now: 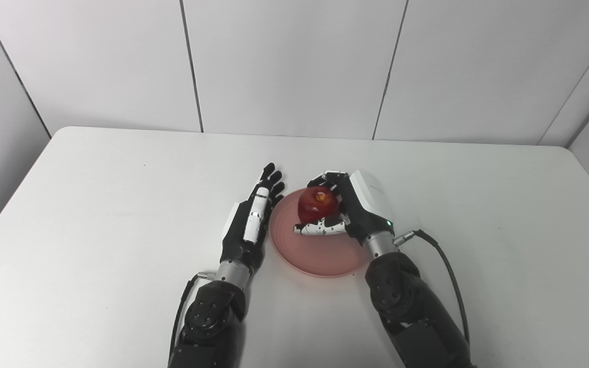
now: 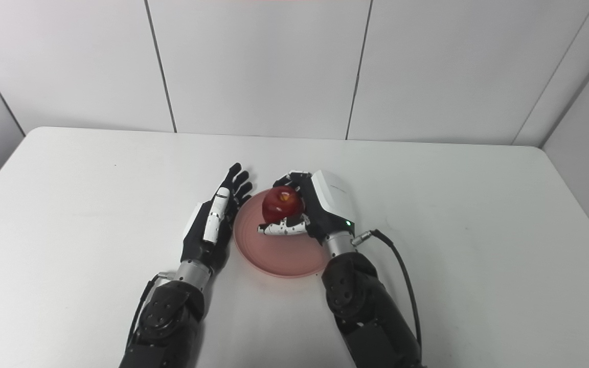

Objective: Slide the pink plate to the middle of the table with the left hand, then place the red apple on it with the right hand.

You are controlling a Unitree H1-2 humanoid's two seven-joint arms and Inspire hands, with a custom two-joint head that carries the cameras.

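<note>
The pink plate (image 1: 320, 253) lies near the middle of the white table (image 1: 120, 204). My right hand (image 1: 350, 207) is over the plate's far right part, its fingers and thumb wrapped around the red apple (image 1: 317, 203). The apple sits over the plate's far half; I cannot tell whether it touches the plate. My left hand (image 1: 251, 220) lies flat and open, fingers straight and pointing away, right against the plate's left rim. The same scene shows in the right eye view, with the apple (image 2: 281, 203) and the plate (image 2: 281, 255).
The table's back edge (image 1: 299, 137) meets a white panelled wall. A black cable (image 1: 445, 266) runs from my right wrist down along the forearm.
</note>
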